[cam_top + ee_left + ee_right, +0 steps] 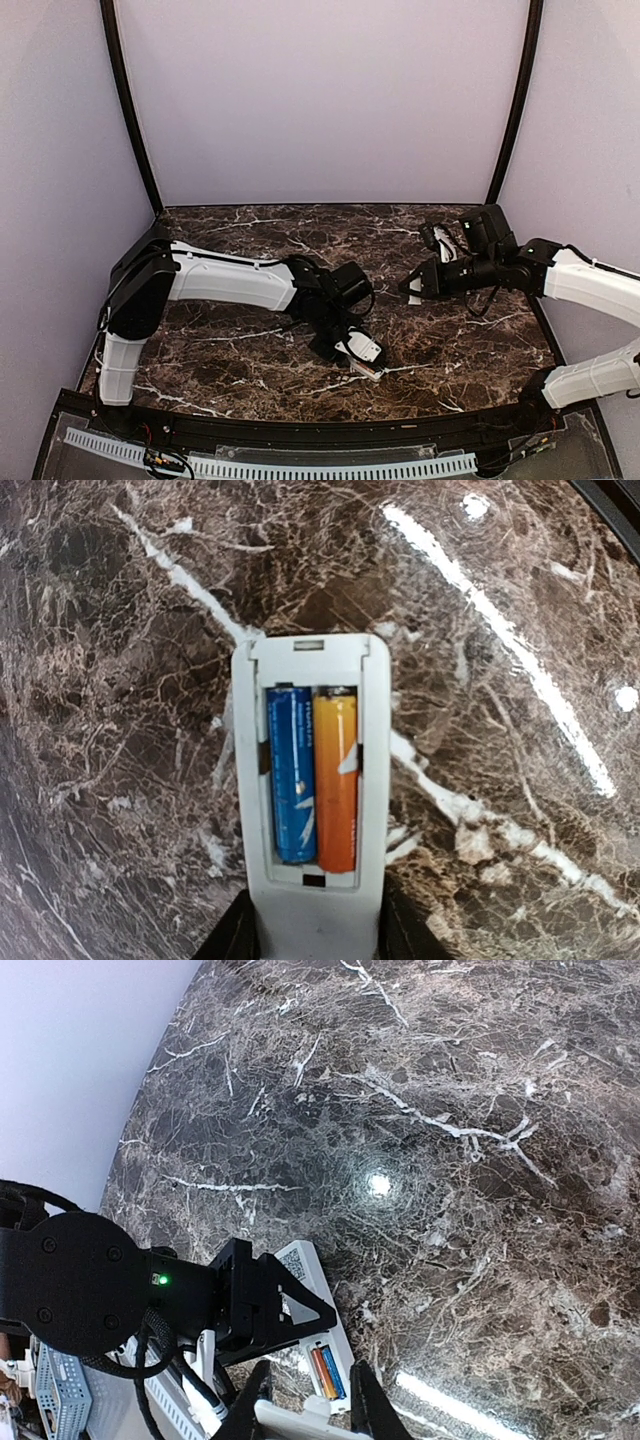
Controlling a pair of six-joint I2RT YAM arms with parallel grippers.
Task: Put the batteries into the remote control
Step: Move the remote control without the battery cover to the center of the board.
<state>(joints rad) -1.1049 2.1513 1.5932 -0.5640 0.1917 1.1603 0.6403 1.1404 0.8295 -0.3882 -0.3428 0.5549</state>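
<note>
The white remote control (312,670) lies back side up with its battery bay open. The blue battery (291,775) and the orange battery (337,780) sit side by side in the bay. My left gripper (315,942) is shut on the remote's near end, low over the table at the front middle (362,349). My right gripper (305,1410) is shut on a flat white battery cover (290,1423) and hangs above and to the right of the remote (325,1310). The top view shows the right gripper (412,287) raised right of centre.
The table is dark veined marble (250,235) with lilac walls on three sides and black corner posts (130,110). A black rim and a white cable track (300,465) run along the front edge.
</note>
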